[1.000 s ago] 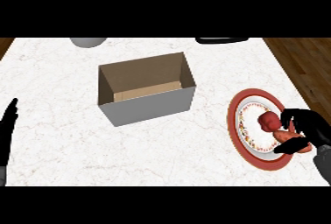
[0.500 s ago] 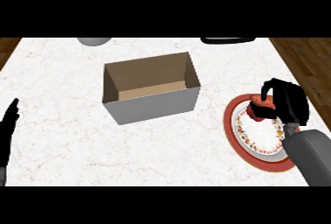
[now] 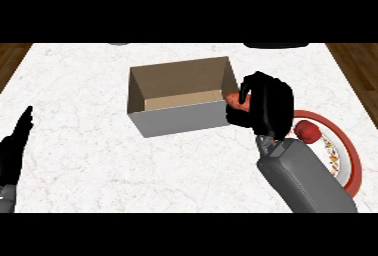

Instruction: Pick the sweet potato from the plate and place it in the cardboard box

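In the head view my right hand [image 3: 264,105] is curled round the orange-red sweet potato [image 3: 235,101], holding it above the counter at the right wall of the open cardboard box [image 3: 179,95]. Most of the potato is hidden by the fingers. The red-rimmed plate [image 3: 350,155] lies at the right, partly behind my right forearm, with a red item [image 3: 307,131] still on it. My left hand [image 3: 13,150] rests open at the left edge, fingers pointing up.
The white marble counter [image 3: 111,165] ends in wooden floor at both sides. A dark object [image 3: 275,45] and a grey one [image 3: 118,44] peek in at the far edge.
My right hand has lifted the sweet potato off the plate and carried it left, up to the box's right wall. The view has shifted slightly. The left hand has stayed put.
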### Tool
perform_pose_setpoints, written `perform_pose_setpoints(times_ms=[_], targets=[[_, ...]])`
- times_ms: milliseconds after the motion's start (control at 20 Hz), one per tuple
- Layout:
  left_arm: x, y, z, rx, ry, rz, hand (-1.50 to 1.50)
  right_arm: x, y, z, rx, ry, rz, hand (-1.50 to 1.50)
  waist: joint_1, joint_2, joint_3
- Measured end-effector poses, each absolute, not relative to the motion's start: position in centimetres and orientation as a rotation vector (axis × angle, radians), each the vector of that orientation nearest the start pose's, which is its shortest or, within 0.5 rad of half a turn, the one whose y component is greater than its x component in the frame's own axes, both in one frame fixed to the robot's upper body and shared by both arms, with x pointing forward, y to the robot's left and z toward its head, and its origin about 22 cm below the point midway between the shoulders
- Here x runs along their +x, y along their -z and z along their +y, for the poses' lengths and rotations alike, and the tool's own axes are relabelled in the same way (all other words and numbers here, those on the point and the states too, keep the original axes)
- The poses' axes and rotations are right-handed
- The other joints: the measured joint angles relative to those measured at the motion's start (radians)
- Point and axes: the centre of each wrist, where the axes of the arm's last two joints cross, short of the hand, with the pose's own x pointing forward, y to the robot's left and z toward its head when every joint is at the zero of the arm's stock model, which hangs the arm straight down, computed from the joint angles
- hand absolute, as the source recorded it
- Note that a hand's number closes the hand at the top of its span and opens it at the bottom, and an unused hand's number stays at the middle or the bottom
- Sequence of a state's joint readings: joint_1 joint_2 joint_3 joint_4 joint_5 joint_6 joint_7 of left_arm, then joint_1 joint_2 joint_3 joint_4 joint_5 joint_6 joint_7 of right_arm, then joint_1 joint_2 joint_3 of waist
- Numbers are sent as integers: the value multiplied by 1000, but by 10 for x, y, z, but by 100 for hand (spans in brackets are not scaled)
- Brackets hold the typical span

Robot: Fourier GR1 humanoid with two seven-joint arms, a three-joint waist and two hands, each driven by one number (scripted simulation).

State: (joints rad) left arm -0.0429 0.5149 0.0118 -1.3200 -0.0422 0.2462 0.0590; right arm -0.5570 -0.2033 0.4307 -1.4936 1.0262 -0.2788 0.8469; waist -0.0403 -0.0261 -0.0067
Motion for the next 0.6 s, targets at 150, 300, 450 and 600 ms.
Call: perform_pose_setpoints(times_ms=[150, 300, 450, 600], targets=[[250, -9, 360, 663, 196, -1343, 0, 312, -144, -83, -1177, -511, -1479, 150, 21, 11, 3], [257, -15, 359, 649, 205, -1359, 0, 321, -165, -62, -1166, -463, -1482, 150, 38, 19, 4], [265, -10, 351, 646, 214, -1369, 0, 339, -179, -51, -1138, -435, -1472, 150, 48, 26, 5], [266, -13, 351, 644, 228, -1378, 0, 359, -176, -46, -1118, -417, -1446, 150, 59, 29, 6]])
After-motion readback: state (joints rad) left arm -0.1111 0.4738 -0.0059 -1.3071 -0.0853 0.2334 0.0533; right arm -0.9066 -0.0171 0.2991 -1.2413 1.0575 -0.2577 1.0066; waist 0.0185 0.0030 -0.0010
